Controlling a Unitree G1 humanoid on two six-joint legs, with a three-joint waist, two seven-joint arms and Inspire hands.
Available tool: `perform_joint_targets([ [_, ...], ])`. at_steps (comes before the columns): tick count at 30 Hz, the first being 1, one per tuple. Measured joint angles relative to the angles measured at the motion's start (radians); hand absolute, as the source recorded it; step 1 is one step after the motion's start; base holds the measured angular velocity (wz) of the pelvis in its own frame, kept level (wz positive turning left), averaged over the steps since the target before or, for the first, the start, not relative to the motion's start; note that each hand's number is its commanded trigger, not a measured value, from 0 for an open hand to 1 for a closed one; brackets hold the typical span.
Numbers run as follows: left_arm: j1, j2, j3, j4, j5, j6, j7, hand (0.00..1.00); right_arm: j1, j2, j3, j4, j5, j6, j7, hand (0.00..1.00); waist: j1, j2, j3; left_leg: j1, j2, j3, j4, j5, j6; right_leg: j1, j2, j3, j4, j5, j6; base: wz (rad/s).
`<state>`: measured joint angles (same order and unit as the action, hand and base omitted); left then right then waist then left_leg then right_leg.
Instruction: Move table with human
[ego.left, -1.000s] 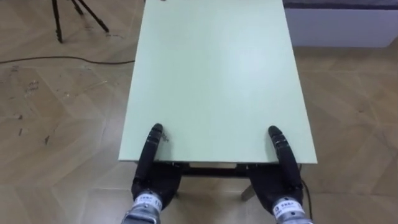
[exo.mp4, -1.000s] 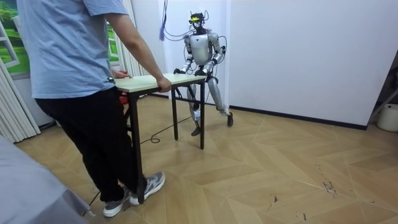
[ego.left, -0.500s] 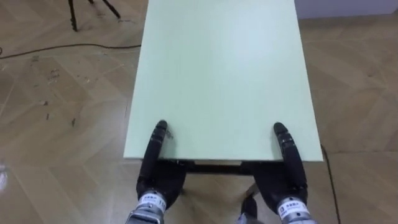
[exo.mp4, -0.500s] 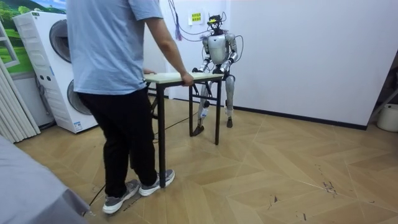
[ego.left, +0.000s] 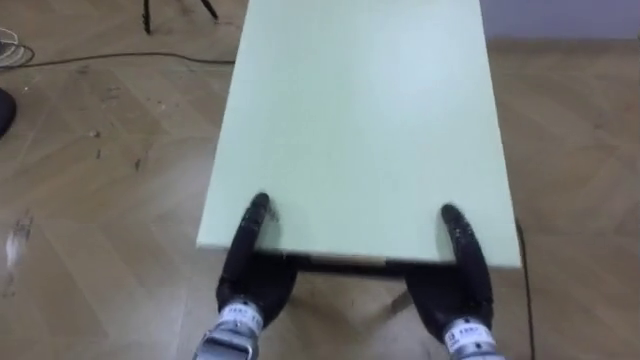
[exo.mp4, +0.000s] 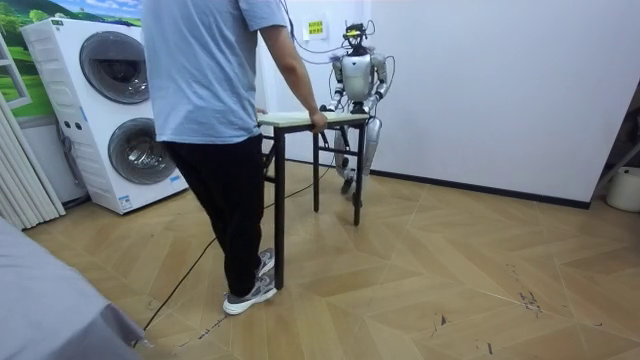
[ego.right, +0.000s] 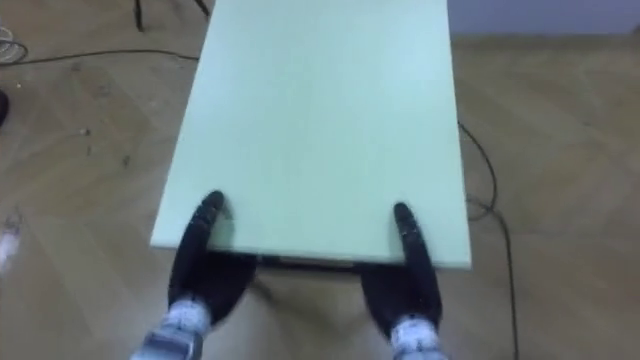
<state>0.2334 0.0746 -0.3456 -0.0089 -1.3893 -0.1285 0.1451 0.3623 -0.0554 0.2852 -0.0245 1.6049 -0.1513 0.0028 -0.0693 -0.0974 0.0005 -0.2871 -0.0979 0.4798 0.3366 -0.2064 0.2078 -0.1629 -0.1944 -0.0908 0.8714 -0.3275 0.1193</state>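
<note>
The left robot hand and the right robot hand are each clamped on the near edge of the pale green surface, one close to each near corner, thumb lying dark along the top and the rest tucked underneath out of sight. Between the two robot hands a dark frame runs just under that edge. The surface carries nothing, and its long edges run straight away from the robot hands towards the far end. Out to either side of the robot hands there is bare herringbone wood floor, with open room along both long edges. Beyond the left robot hand, up by the far corner, stand the thin dark legs of one tripod. From across the room, one person stands at the end of the surface opposite the robot hands, facing the robot, one heel lifted, and the person's hand grips that far edge. The surface is level between the two of them on thin dark legs. Two washing machines are stacked one above the other on the room view's left. A white wall stands close behind the robot, and one small yellow sign hangs on it, its print too small to read.
</note>
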Motion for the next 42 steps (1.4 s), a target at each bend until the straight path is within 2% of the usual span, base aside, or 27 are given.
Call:
perform_joint_targets([
  [2, -0.004, -0.015, 0.012, -0.006, 0.01, 0.001, 0.0, 1.0, -0.022, -0.01, 0.004, -0.002, -0.001, -0.004, -0.001, 1.0, 0.027, 0.002, 0.0058, -0.029, 0.015, 0.01, 0.016, -0.002, 0.004, 0.087, -0.009, 0.003, -0.102, -0.01, 0.003, -0.51],
  [5, -0.004, -0.027, 0.032, -0.023, 0.01, 0.001, 0.0, 1.0, -0.06, -0.023, 0.007, -0.002, -0.004, 0.0, -0.001, 1.0, 0.064, 0.015, 0.0133, -0.106, 0.043, 0.015, 0.072, 0.002, -0.001, 0.19, -0.005, 0.001, -0.435, -0.01, 0.0, -0.51],
  [8, -0.003, -0.03, 0.049, -0.032, 0.01, 0.019, -0.001, 1.0, -0.084, -0.028, 0.006, 0.008, -0.005, 0.003, -0.002, 1.0, 0.088, 0.023, 0.0154, -0.165, 0.074, 0.001, 0.131, 0.009, -0.013, 0.199, 0.016, -0.004, -0.534, -0.04, -0.002, -0.33],
  [12, 0.017, -0.024, 0.062, -0.03, 0.01, 0.042, 0.001, 1.0, -0.09, -0.014, 0.007, 0.05, -0.011, 0.009, -0.002, 1.0, 0.093, 0.028, 0.0191, -0.176, 0.108, -0.061, 0.124, 0.069, -0.047, 0.204, 0.071, -0.022, -0.558, -0.041, -0.009, 0.0],
  [14, 0.033, -0.025, 0.059, -0.03, 0.011, 0.048, 0.002, 1.0, -0.073, -0.013, 0.007, 0.051, -0.016, 0.009, -0.001, 1.0, 0.096, 0.03, 0.0208, -0.174, 0.112, -0.111, 0.119, 0.097, -0.063, 0.193, 0.089, -0.02, -0.519, -0.051, -0.03, 0.07],
  [15, 0.039, -0.024, 0.059, -0.03, 0.011, 0.054, 0.006, 1.0, -0.065, -0.012, 0.007, 0.052, -0.015, 0.009, -0.002, 1.0, 0.108, 0.039, 0.027, -0.173, 0.12, -0.186, 0.118, 0.12, -0.086, 0.174, 0.111, -0.008, -0.477, -0.057, -0.048, -0.21],
  [17, 0.042, -0.033, 0.064, -0.027, 0.012, 0.058, 0.006, 1.0, -0.071, -0.019, 0.005, 0.051, -0.017, 0.01, -0.011, 1.0, 0.132, 0.064, 0.0354, -0.17, 0.112, -0.355, 0.023, 0.227, -0.165, 0.098, 0.168, 0.011, -0.54, -0.027, -0.14, -0.1],
  [18, 0.042, -0.037, 0.063, -0.03, 0.014, 0.063, 0.006, 1.0, -0.071, -0.025, 0.004, 0.048, -0.016, 0.005, -0.011, 1.0, 0.126, 0.068, 0.0314, -0.166, 0.102, -0.364, -0.022, 0.263, -0.19, 0.08, 0.158, -0.024, -0.535, -0.007, -0.149, 0.0],
  [19, 0.044, -0.043, 0.066, -0.035, 0.021, 0.064, 0.005, 1.0, -0.078, -0.033, 0.01, 0.046, -0.009, 0.0, -0.01, 1.0, 0.134, 0.064, 0.0348, -0.165, 0.138, -0.343, 0.024, 0.222, -0.212, 0.046, 0.152, -0.098, -0.516, 0.004, -0.166, -0.14],
  [20, 0.052, -0.046, 0.07, -0.035, 0.021, 0.063, 0.005, 1.0, -0.084, -0.034, 0.016, 0.053, -0.01, 0.0, -0.011, 1.0, 0.141, 0.068, 0.0337, -0.161, 0.166, -0.326, 0.099, 0.159, -0.219, 0.045, 0.156, -0.127, -0.514, 0.011, -0.177, -0.38],
  [21, 0.06, -0.046, 0.073, -0.035, 0.018, 0.06, 0.005, 1.0, -0.088, -0.035, 0.026, 0.057, -0.013, -0.004, -0.015, 1.0, 0.142, 0.08, 0.0357, -0.153, 0.217, -0.315, 0.271, 0.053, -0.243, 0.055, 0.171, -0.18, -0.515, 0.02, -0.193, -0.18],
  [22, 0.063, -0.049, 0.078, -0.034, 0.018, 0.069, 0.005, 1.0, -0.085, -0.036, 0.027, 0.057, -0.013, -0.005, -0.017, 1.0, 0.137, 0.09, 0.0351, -0.132, 0.273, -0.318, 0.418, -0.008, -0.26, 0.056, 0.185, -0.234, -0.511, 0.027, -0.205, 0.1],
  [23, 0.064, -0.05, 0.079, -0.035, 0.019, 0.075, 0.005, 1.0, -0.081, -0.034, 0.027, 0.056, -0.013, -0.007, -0.018, 1.0, 0.123, 0.093, 0.0348, -0.08, 0.331, -0.32, 0.511, -0.028, -0.271, 0.054, 0.197, -0.277, -0.51, 0.031, -0.213, 0.29],
  [24, 0.063, -0.05, 0.08, -0.035, 0.019, 0.079, 0.005, 1.0, -0.08, -0.034, 0.027, 0.055, -0.014, -0.011, -0.018, 1.0, 0.114, 0.096, 0.0339, -0.053, 0.355, -0.321, 0.532, -0.03, -0.274, 0.05, 0.201, -0.288, -0.509, 0.032, -0.215, 0.54],
  [25, 0.061, -0.055, 0.081, -0.035, 0.019, 0.086, 0.005, 1.0, -0.08, -0.033, 0.025, 0.054, -0.024, -0.022, -0.017, 1.0, 0.088, 0.101, 0.0345, 0.018, 0.405, -0.321, 0.542, -0.03, -0.28, 0.038, 0.204, -0.307, -0.506, 0.032, -0.218, 0.51],
  [28, 0.043, -0.066, 0.08, -0.034, 0.02, 0.102, 0.005, 1.0, -0.079, -0.039, 0.014, 0.037, -0.037, -0.035, -0.015, 1.0, 0.057, 0.125, 0.0344, 0.228, 0.47, -0.318, 0.374, 0.001, -0.326, -0.031, 0.202, -0.285, -0.448, 0.033, -0.219, 0.35],
  [29, 0.038, -0.066, 0.08, -0.035, 0.021, 0.102, 0.005, 1.0, -0.08, -0.041, 0.013, 0.032, -0.036, -0.034, -0.015, 1.0, 0.047, 0.129, 0.0345, 0.261, 0.472, -0.32, 0.311, 0.011, -0.329, -0.051, 0.202, -0.266, -0.428, 0.033, -0.219, 0.33],
  [30, 0.02, -0.064, 0.076, -0.032, 0.025, 0.106, 0.005, 1.0, -0.08, -0.042, 0.005, 0.025, -0.032, -0.035, -0.015, 1.0, 0.034, 0.14, 0.0362, 0.319, 0.457, -0.317, 0.154, 0.06, -0.333, -0.097, 0.199, -0.204, -0.379, 0.033, -0.219, 0.45],
  [31, 0.002, -0.055, 0.07, -0.023, 0.028, 0.108, 0.007, 1.0, -0.078, -0.041, 0.0, 0.026, -0.017, -0.034, -0.014, 1.0, 0.023, 0.137, 0.0348, 0.373, 0.419, -0.303, 0.022, 0.069, -0.352, -0.155, 0.173, -0.155, -0.284, 0.034, -0.218, 0.58],
  [32, 0.003, -0.054, 0.068, -0.018, 0.026, 0.104, 0.007, 1.0, -0.069, -0.049, -0.004, 0.02, -0.01, -0.02, -0.013, 1.0, -0.019, 0.138, 0.0436, 0.414, 0.392, -0.293, -0.043, 0.088, -0.371, -0.274, 0.144, -0.138, -0.087, 0.05, -0.238, 0.34],
  [33, 0.015, -0.052, 0.067, -0.018, 0.026, 0.093, 0.003, 1.0, -0.067, -0.051, -0.004, 0.02, -0.014, -0.007, -0.013, 1.0, -0.021, 0.158, 0.0372, 0.415, 0.406, -0.278, -0.05, 0.082, -0.373, -0.314, 0.198, -0.104, -0.105, 0.05, -0.241, -0.1],
  [34, 0.039, -0.027, 0.067, -0.048, 0.018, 0.066, -0.016, 1.0, -0.071, -0.039, 0.004, 0.013, -0.022, 0.014, -0.011, 1.0, -0.01, 0.183, 0.0334, 0.405, 0.441, -0.265, -0.054, 0.059, -0.376, -0.362, 0.329, -0.065, -0.323, 0.121, -0.288, -0.35],
  [35, 0.048, -0.01, 0.067, -0.074, 0.015, 0.061, -0.02, 1.0, -0.069, -0.033, 0.01, -0.003, -0.026, 0.015, -0.011, 1.0, -0.004, 0.169, 0.0342, 0.4, 0.43, -0.262, -0.047, 0.034, -0.378, -0.369, 0.343, -0.086, -0.42, 0.247, -0.325, -0.29],
  [36, 0.041, -0.029, 0.061, -0.088, 0.009, 0.059, -0.024, 1.0, -0.058, -0.062, 0.01, -0.072, -0.043, 0.001, -0.024, 1.0, 0.011, 0.188, 0.038, 0.399, 0.409, -0.266, -0.006, -0.051, -0.378, -0.384, 0.316, -0.159, -0.426, 0.283, -0.343, -0.2],
  [37, 0.027, -0.042, 0.06, -0.086, 0.004, 0.059, -0.02, 1.0, -0.078, -0.076, 0.009, -0.078, -0.046, -0.004, -0.039, 1.0, 0.022, 0.186, 0.041, 0.384, 0.362, -0.296, 0.025, -0.102, -0.367, -0.405, 0.299, -0.175, -0.41, 0.284, -0.344, 0.0],
  [38, 0.019, -0.042, 0.048, -0.071, -0.002, 0.058, -0.019, 1.0, -0.083, -0.08, -0.002, -0.065, -0.046, -0.008, -0.043, 1.0, 0.008, 0.171, 0.04, 0.365, 0.311, -0.316, 0.026, -0.115, -0.354, -0.406, 0.258, -0.207, -0.417, 0.287, -0.344, 0.16],
  [42, -0.021, -0.051, 0.006, -0.016, -0.002, 0.036, -0.018, 1.0, -0.073, -0.09, -0.005, -0.049, -0.04, -0.031, -0.042, 1.0, -0.016, 0.17, 0.0397, 0.345, 0.223, -0.329, -0.008, -0.171, -0.303, -0.406, 0.188, -0.254, -0.473, 0.35, -0.326, 0.44],
])
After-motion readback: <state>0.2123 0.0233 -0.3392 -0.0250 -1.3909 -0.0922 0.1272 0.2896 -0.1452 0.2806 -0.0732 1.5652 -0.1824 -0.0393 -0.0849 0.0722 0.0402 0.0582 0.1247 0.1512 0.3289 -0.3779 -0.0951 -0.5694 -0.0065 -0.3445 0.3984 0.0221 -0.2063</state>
